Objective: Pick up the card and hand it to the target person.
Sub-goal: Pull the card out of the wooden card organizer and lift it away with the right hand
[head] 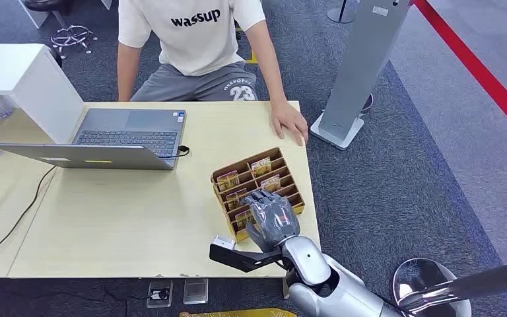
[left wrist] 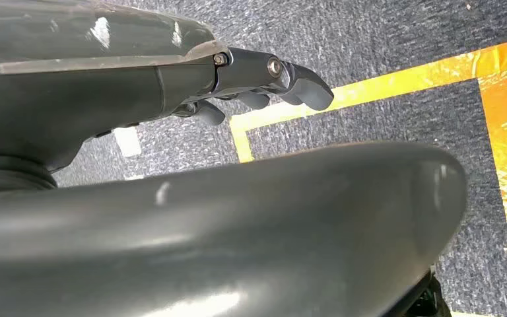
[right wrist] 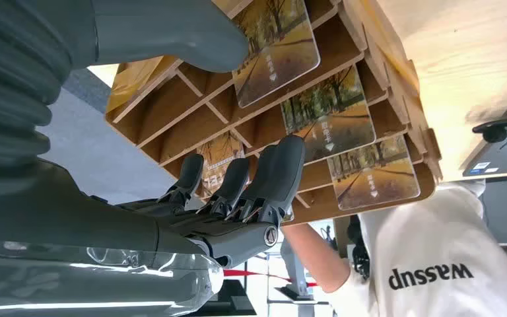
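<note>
A brown wooden card holder (head: 285,173) stands near the table's right edge, with several autumn-tree cards (head: 261,165) upright in its slots. My right hand (head: 274,218) hovers over the holder's near end with nothing in it. In the right wrist view its fingers (right wrist: 267,175) are spread in front of the cards (right wrist: 330,112), and its thumb (right wrist: 171,30) lies beside the edge of one card (right wrist: 277,49). The person in a white T-shirt (head: 195,30) sits across the table, one hand (head: 289,122) resting flat on it. My left hand (left wrist: 264,76) hangs over the carpet, holding nothing.
An open grey laptop (head: 129,135) sits left of the holder, and a white box (head: 20,76) stands at the far left. A cable (head: 20,211) crosses the table's left part. A grey floor stand (head: 356,72) rises right of the table.
</note>
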